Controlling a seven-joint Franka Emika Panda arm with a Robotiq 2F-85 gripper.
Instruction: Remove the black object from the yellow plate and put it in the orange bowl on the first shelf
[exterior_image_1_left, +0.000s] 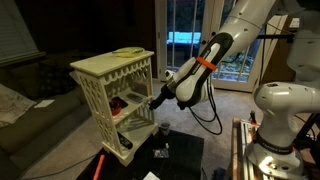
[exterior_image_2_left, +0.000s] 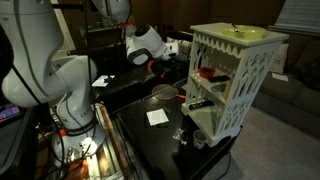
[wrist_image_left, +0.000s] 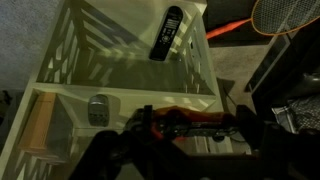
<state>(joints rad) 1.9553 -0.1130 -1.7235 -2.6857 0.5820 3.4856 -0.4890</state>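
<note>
So the gripper (exterior_image_1_left: 157, 99) sits right at the open side of the cream lattice shelf unit (exterior_image_1_left: 100, 75), below its top board and about level with the first shelf (exterior_image_2_left: 212, 84). That's where the orange bowl (exterior_image_2_left: 205, 72) is parked, tucked inside the unit. My read is that the arm is lined up at that height because the bowl is the drop spot. With the top board over the bowl, coming in from the side looks like the only way to reach it.

The yellow plate (exterior_image_2_left: 246, 33) lies flat on top of the unit. In both exterior views there's a tiny dark speck on it, which I'd guess is the black object (exterior_image_2_left: 237, 28), but it's honestly too small to swear by. If that's it, the gripper is nowhere near it.

Jaws: in the wrist view they're just a dark blur along the bottom edge, with an orange streak (probably something they're holding) right across them. They're parted wide, but I can't tell what exactly is pinched between them.

Also in the wrist view, a black remote-shaped thing (wrist_image_left: 168, 32) lies on a cream board of the unit, beyond that streak. An orange-framed racket (wrist_image_left: 287, 12) lies off past the unit's corner.
</note>
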